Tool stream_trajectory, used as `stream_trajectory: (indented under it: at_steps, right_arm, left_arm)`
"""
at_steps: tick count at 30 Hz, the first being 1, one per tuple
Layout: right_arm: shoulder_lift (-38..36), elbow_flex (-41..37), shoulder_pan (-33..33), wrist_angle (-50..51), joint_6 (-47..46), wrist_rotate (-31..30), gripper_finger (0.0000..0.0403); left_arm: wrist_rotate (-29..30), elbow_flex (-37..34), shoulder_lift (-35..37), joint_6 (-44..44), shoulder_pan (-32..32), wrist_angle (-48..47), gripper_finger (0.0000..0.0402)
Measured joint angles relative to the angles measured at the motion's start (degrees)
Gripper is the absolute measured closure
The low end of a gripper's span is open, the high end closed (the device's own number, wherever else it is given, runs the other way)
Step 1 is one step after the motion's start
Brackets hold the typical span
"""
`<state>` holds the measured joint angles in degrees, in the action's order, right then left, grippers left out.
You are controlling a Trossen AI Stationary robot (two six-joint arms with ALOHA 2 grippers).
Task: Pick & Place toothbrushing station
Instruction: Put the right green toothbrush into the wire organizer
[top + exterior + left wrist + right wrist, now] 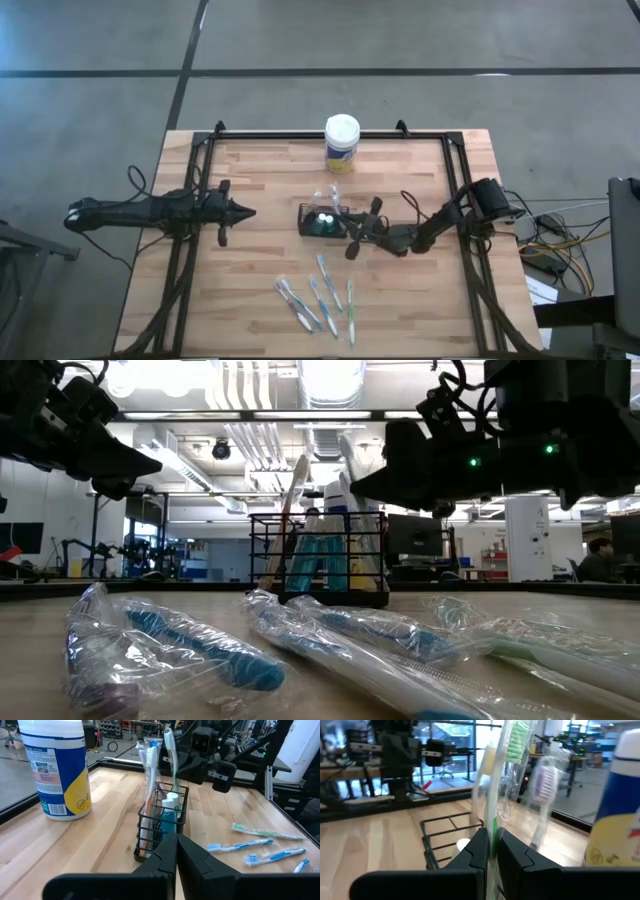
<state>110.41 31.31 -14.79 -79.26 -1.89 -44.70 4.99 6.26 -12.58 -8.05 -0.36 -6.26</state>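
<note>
On my screen the right gripper (pixel 348 240) was clamped on a green toothbrush (pixel 516 742) in clear crinkled wrap, its fingers pinched tight on the handle right at the rim of the caddy (pixel 322 220). The left gripper (pixel 247 211) hung over bare wood left of the caddy, jaws pressed together with nothing between them. The caddy, a small black wire rectangle, sat mid-table holding two upright wrapped brushes and white-capped teal tubes (pixel 170 812). I counted several more thin wrapped toothbrushes (pixel 318 297), blue, green and white, lying loose on the butcher-block table (pixel 260 270) nearer the front edge. Behind the caddy stood a white-lidded canister (pixel 341 143) with a blue and yellow label; I couldn't read its print.
</note>
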Motion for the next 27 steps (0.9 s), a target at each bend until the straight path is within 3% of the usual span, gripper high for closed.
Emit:
stream_trajectory:
  at_steps: [8,18,23,27]
  right_arm:
    - [8.89,1.1,-0.07,-11.02,-3.54,-2.14,0.0385]
    - [8.25,2.03,-0.91,-9.41,-0.75,-2.39,0.0383]
    - [8.02,2.0,-1.0,-7.2,-3.65,-1.75,0.0356]
    - [7.82,2.05,-0.97,-5.22,-7.16,-0.58,0.0311]
  left_arm:
    - [-0.06,0.0,0.01,-0.05,-0.01,-0.01,0.039]
    - [-0.08,0.0,0.0,-0.37,-0.02,-0.22,0.039]
    - [-0.09,0.0,0.0,-0.37,0.0,-0.24,0.039]
    - [-0.07,0.0,0.0,-1.04,-0.02,-0.2,0.039]
